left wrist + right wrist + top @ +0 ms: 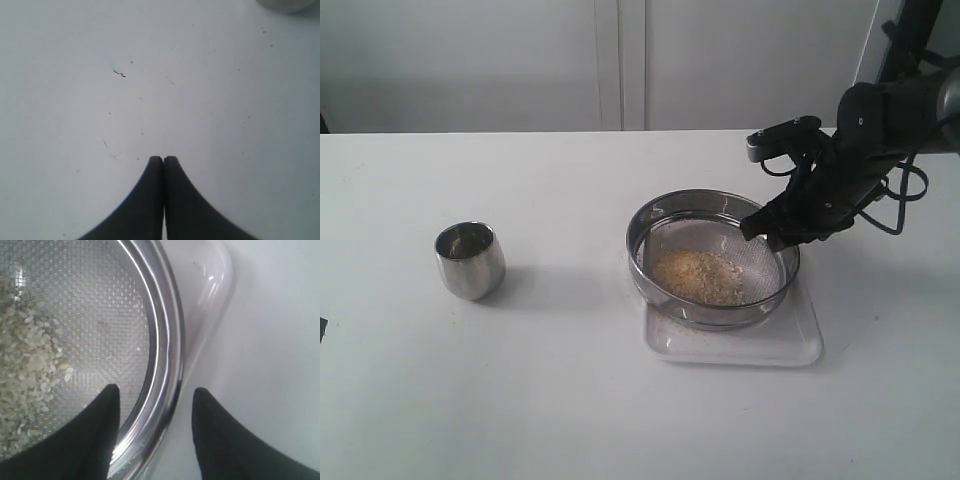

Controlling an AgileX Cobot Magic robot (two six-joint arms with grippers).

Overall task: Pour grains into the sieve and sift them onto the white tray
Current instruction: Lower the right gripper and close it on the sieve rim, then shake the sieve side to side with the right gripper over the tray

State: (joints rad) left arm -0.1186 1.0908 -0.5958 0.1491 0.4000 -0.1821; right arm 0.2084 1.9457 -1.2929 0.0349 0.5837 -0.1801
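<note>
Left: taken up by the steel cup (470, 260).
Right: blocked by the sieve (705, 310), set on the white tray (790, 345).
Between: open table (570, 300) is seen.

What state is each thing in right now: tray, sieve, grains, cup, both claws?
white tray: flat on the table.
sieve: upright, resting on the white tray.
grains: piled on the sieve's mesh.
steel cup: upright on the table, apart from the tray.
left claw: shut, holding nothing.
right claw: open, astride the sieve's rim.
</note>
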